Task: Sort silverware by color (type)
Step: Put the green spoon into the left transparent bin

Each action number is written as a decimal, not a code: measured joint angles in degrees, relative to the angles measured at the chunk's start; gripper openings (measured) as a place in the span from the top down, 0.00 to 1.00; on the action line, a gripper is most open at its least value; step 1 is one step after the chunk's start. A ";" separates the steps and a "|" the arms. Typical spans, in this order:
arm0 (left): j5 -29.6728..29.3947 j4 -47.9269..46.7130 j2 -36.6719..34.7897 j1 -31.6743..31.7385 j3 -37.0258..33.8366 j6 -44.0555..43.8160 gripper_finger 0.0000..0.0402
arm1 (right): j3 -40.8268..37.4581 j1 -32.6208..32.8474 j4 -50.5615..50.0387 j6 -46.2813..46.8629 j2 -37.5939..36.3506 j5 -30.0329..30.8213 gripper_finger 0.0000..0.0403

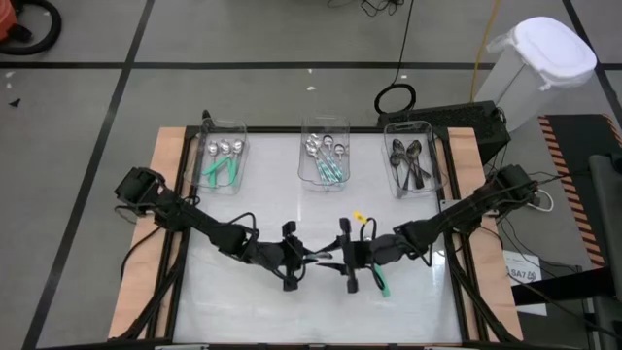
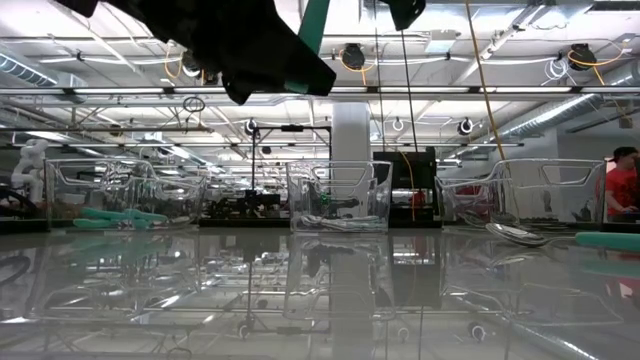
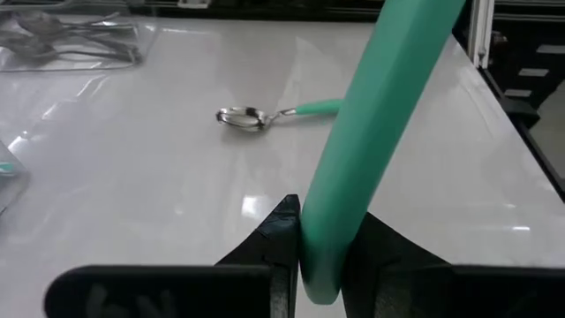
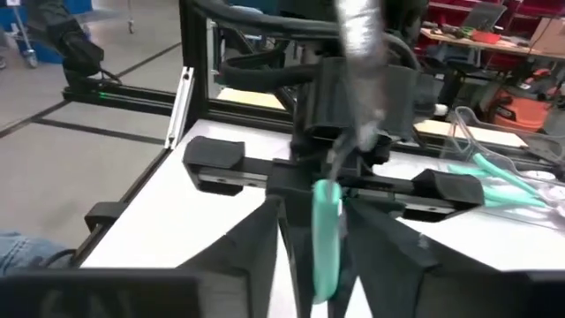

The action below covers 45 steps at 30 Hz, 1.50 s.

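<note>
A spoon with a teal-green handle (image 3: 380, 115) is held up above the middle of the table's near half. It slants up and away from my left gripper (image 3: 325, 256), which is shut on it. In the right wrist view its teal handle (image 4: 325, 230) leads up to the silver neck (image 4: 357, 35). My right gripper (image 4: 318, 252) faces the left one (image 1: 309, 256) at close range, fingers apart on either side of the handle's upper end. In the high view the right gripper (image 1: 336, 257) is just right of the left. A second teal-handled spoon (image 1: 380, 283) lies flat on the table nearby. My left gripper pinches the teal handle near its free end (image 3: 320, 252) between its two fingers (image 3: 284, 231). The spoon is lifted clear of the table and slants upward out of the hold, bowl end high. My right gripper: I cannot tell whether its fingers (image 4: 274, 238) touch the handle.
Three clear bins stand along the far edge: the left bin (image 1: 225, 124) and middle bin (image 1: 326, 122) hold silver and teal-handled spoons, the right bin (image 1: 408, 124) dark ones. A small yellow thing (image 1: 360, 216) is on my right gripper. The lying spoon's bowl (image 3: 243, 117) points toward the grippers.
</note>
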 joint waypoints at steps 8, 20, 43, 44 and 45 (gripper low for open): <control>-0.01 0.18 0.00 0.21 0.00 -0.81 0.88 | 0.00 -1.27 -0.06 3.73 -0.02 0.35 0.95; -12.99 0.11 0.00 0.46 0.00 -3.63 0.62 | 0.00 -1.00 -1.36 4.96 0.00 16.92 0.95; -36.13 11.25 -0.02 -1.19 0.00 5.91 0.47 | -0.04 0.00 0.57 5.00 0.02 34.87 0.95; -36.11 12.01 -0.03 -1.07 0.00 6.80 0.47 | -0.04 0.00 0.74 5.00 0.02 34.85 0.95; -36.12 12.88 0.21 -0.81 0.00 7.81 0.47 | -0.04 0.00 0.85 4.99 0.02 34.85 0.95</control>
